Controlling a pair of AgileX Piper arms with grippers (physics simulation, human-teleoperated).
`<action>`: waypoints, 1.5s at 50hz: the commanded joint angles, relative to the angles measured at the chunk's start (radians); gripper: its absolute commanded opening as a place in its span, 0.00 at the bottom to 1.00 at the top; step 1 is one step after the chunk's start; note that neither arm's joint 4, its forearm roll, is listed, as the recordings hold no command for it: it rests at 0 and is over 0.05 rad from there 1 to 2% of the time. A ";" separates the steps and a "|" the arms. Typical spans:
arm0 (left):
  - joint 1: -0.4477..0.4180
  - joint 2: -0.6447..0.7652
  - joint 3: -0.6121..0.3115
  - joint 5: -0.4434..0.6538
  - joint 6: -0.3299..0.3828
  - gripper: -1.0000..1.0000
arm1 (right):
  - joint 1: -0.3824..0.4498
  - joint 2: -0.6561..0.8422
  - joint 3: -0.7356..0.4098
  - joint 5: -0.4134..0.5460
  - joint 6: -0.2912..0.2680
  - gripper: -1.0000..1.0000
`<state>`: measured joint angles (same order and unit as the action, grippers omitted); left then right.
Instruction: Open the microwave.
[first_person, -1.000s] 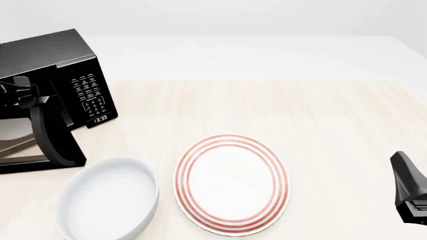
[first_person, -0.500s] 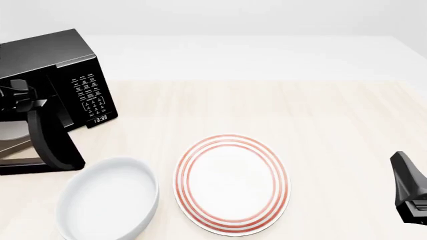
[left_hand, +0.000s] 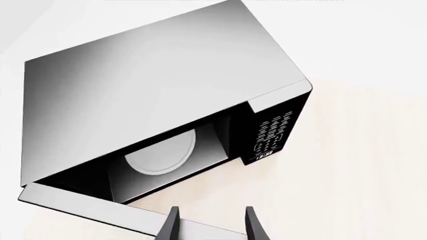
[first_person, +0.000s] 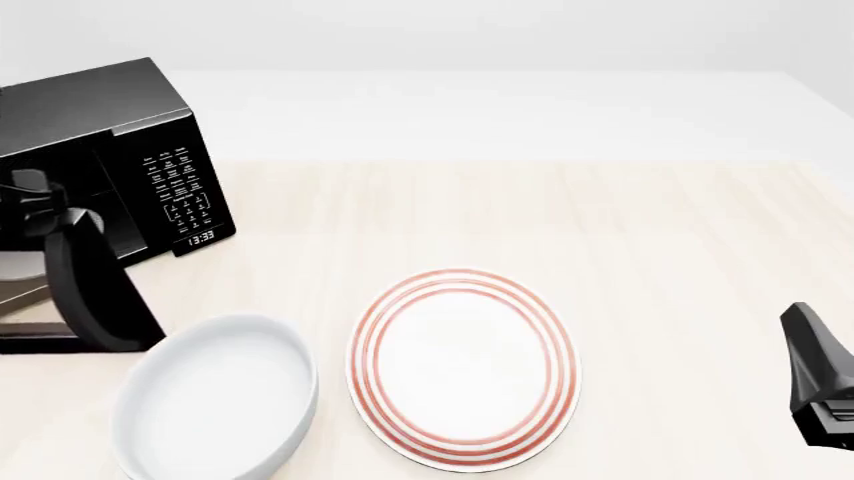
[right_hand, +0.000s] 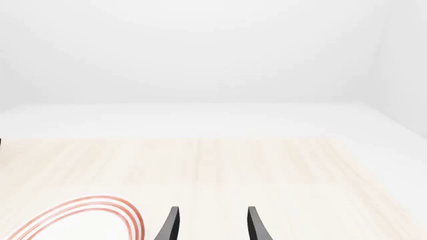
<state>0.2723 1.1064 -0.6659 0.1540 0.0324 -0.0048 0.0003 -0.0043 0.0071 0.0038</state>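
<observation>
- The pale wood-grain table (first_person: 534, 210) takes up most of the front view, running back to a plain white backdrop.
- The large black boxy microwave (first_person: 100, 150) stands at the table's far left, its white-labelled keypad panel (first_person: 180, 185) facing forward with a small digital clock (first_person: 200, 238) beneath it. In the left wrist view the cavity is exposed and a pale round turntable (left_hand: 160, 152) shows inside.
- The microwave's door (left_hand: 100, 215) is swung open; in the left wrist view its pale edge passes between the two dark fingers.
- The white plate with red rings at its rim (first_person: 465, 368) lies near the table's front, just right of the bowl.
- The plain white round bowl (first_person: 218, 408) sits at the front left, close below the microwave's open door.
- The left gripper (left_hand: 211, 225) has its fingers apart on either side of the door's edge; whether they press on it cannot be told. In the front view the black left arm (first_person: 94, 295) stands in front of the microwave.
- The right gripper (right_hand: 211, 224) rests at the table's right edge with its fingers spread and nothing between them, the ringed plate off to one side of it.
</observation>
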 joint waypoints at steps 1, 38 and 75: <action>-0.004 -0.030 0.057 0.005 0.006 1.00 | 0.000 0.000 0.000 0.000 0.000 1.00; 0.033 -0.191 0.166 0.046 -0.012 1.00 | 0.000 0.000 0.000 0.000 0.000 1.00; 0.069 -0.261 0.219 0.078 -0.027 1.00 | 0.000 0.000 0.000 0.000 0.000 1.00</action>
<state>0.3332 0.8456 -0.5094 0.2188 0.0008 -0.0050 0.0003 -0.0043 0.0071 0.0038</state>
